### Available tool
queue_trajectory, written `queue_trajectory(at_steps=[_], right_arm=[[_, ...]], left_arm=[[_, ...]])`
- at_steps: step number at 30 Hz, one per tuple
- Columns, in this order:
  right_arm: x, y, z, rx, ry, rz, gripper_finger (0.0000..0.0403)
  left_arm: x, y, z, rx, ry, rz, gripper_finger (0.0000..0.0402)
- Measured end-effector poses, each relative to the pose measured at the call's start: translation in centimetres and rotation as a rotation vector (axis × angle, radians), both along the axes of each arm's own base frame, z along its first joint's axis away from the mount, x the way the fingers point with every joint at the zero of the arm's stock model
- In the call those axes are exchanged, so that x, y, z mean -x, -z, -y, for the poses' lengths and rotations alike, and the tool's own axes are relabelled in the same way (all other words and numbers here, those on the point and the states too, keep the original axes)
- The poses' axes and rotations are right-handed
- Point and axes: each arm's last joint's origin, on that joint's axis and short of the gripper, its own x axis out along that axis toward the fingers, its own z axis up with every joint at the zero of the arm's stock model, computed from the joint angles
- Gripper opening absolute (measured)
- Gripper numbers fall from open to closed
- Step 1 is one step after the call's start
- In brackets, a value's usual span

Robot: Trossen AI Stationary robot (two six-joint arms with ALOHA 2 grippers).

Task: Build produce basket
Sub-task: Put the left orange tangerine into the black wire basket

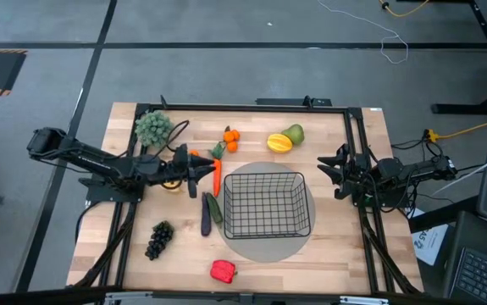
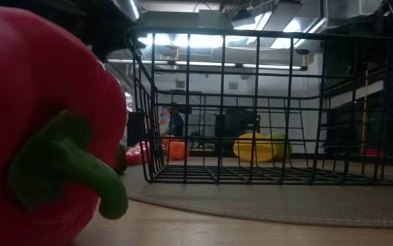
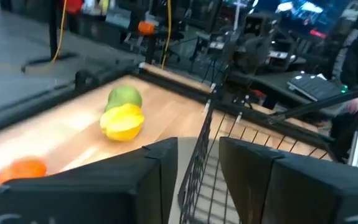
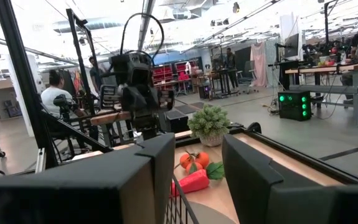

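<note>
One carrot lies between left pincer and basket.

Basket mouth: I see the basket open from above, nothing inside.
Left approach: carrot, cucumber and eggplant crowd its left wall.
Front counter: I have room around the pepper.
Right side: bare counter beside the basket.
</note>
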Motion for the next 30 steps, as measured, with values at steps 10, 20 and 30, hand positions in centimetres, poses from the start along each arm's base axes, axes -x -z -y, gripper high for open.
queue_trajectory(at_steps=[10,20,30], right_arm=[[0.0,0.0,0.0,0.000,0.001,0.001,0.0131],[0.0,0.0,0.0,0.000,0.001,0.001,0.0131],[0.0,0.0,0.0,-0.003,-0.001,0.001,0.0131]], left_arm=[[-1.4,-4.5,0.3,-0.186,-0.078,-0.217,0.0106],[-1.3,-0.8,-0.6,-0.020,-0.303,-0.533,0.0106],[-1.6,2.2,-1.8,0.032,-0.416,-0.728,0.0106]])
